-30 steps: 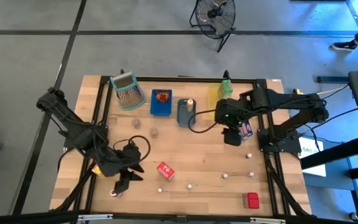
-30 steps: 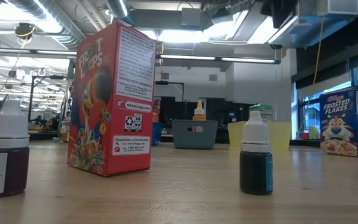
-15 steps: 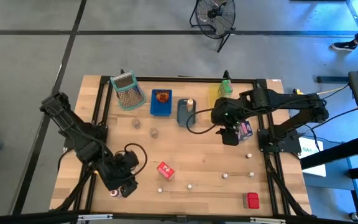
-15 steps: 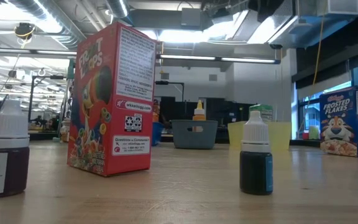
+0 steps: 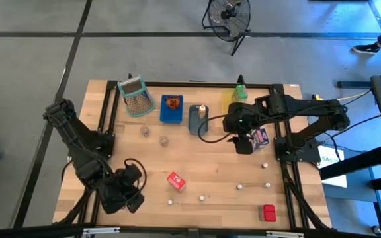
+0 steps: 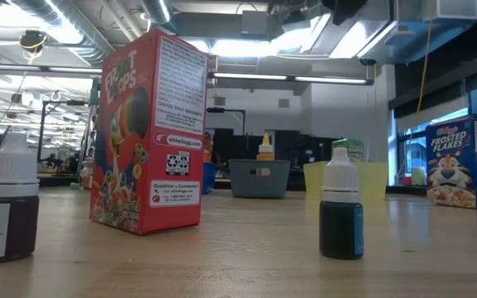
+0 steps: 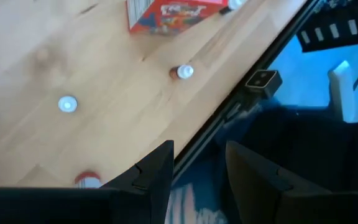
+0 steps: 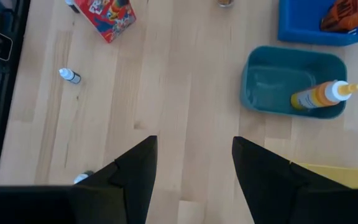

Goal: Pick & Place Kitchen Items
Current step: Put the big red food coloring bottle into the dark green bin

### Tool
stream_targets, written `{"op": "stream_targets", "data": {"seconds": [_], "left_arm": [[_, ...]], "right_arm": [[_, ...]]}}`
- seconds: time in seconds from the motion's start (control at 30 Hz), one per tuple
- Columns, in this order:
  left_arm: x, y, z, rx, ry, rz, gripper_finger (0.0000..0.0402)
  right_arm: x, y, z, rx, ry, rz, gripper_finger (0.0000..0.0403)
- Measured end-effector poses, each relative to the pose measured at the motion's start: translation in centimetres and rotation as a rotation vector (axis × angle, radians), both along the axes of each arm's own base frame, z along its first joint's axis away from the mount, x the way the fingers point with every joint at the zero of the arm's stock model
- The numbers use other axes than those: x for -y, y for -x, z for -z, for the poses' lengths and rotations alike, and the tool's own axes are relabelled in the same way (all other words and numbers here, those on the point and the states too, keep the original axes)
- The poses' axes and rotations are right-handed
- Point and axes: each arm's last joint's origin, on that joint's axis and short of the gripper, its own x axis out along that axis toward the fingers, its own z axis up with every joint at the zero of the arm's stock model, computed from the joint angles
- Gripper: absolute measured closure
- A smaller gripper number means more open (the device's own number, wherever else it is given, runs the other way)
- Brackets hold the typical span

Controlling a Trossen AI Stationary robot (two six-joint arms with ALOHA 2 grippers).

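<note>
The left claw point(image 5: 131, 197) hangs over the near left corner of the wooden surface point(image 5: 210, 165), right at its edge. Its fingers stand apart with nothing between them; in the left wrist view point(image 7: 197, 180) only the edge of the surface shows through the gap. Just ahead of it lie two tiny white-capped bottles point(image 7: 182, 72), and beyond those stands the red carton point(image 5: 175, 180), well clear of the claw.

The right claw point(image 5: 243, 143) hovers at the far right side, and its fingers are also spread and empty point(image 8: 194, 180). A purple-white carton point(image 5: 262, 137) sits just beside it, on its outer side. In front of this claw is the grey tray point(image 5: 194, 124) with a yellow-orange bottle point(image 8: 322, 96) standing in it. Next to that tray is the blue tray point(image 5: 171, 118), which holds a brown packet point(image 5: 172, 102). The yellow tray point(image 5: 229, 102) is close behind the claw, and the mesh basket point(image 5: 135, 96) is farthest from it along the back.

More small bottles point(image 5: 240, 187) are scattered on the bare wood between the two claws. A second red carton point(image 5: 268, 212) stands alone at the near right corner, well apart from both.
</note>
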Motion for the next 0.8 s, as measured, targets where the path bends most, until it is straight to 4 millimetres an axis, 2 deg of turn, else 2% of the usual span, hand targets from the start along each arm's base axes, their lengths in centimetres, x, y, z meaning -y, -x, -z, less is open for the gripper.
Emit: {"op": "stream_targets", "data": {"seconds": [0.17,0.37,0.5,0.63,0.8], "left_arm": [[-0.5,1.0,0.1,-0.044,-0.055,0.007,0.0258],[-3.1,4.3,0.1,-0.302,-0.186,-0.116,0.0258],[-3.8,5.7,-0.1,-0.388,-0.219,-0.15,0.0258],[-4.0,6.1,-0.1,-0.437,-0.224,-0.193,0.0258],[-4.0,6.0,-0.1,-0.417,-0.232,-0.201,0.0258]], "right_arm": [[0.0,-0.2,-0.1,0.019,-0.002,0.0,0.0192],[0.0,-0.5,-0.3,0.065,-0.006,0.0,0.0192],[-0.1,-0.8,-0.4,0.087,-0.008,0.0,0.0192],[-0.1,-1.1,-0.1,0.078,-0.008,0.004,0.0192],[-0.1,-1.5,0.4,0.049,-0.014,0.017,0.0192]]}}
